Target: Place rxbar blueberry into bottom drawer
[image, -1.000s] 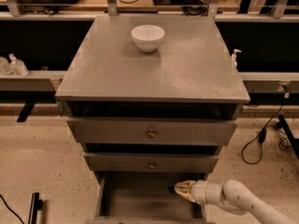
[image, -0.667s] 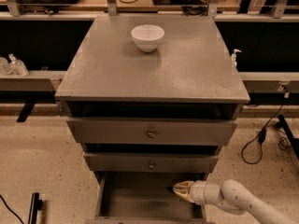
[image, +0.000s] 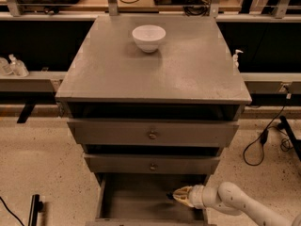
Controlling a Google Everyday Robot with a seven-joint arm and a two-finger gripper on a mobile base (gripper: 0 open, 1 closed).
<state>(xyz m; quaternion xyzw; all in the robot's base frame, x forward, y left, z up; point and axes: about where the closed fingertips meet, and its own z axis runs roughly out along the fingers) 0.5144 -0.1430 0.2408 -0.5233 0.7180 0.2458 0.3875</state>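
The bottom drawer [image: 136, 199] is pulled open below the two knobbed drawers and shows its flat grey floor. My gripper [image: 178, 195] reaches into it from the right, low over the floor by the right wall. It is shut on the rxbar blueberry [image: 169, 196]. Only a small dark end of the bar shows at the fingertips.
A white bowl [image: 148, 37] stands on the grey cabinet top [image: 188, 69]. The two upper drawers [image: 153, 134] are nearly closed. A black cable [image: 261, 142] lies on the floor at the right. A dark bar [image: 34, 209] lies on the floor at the left.
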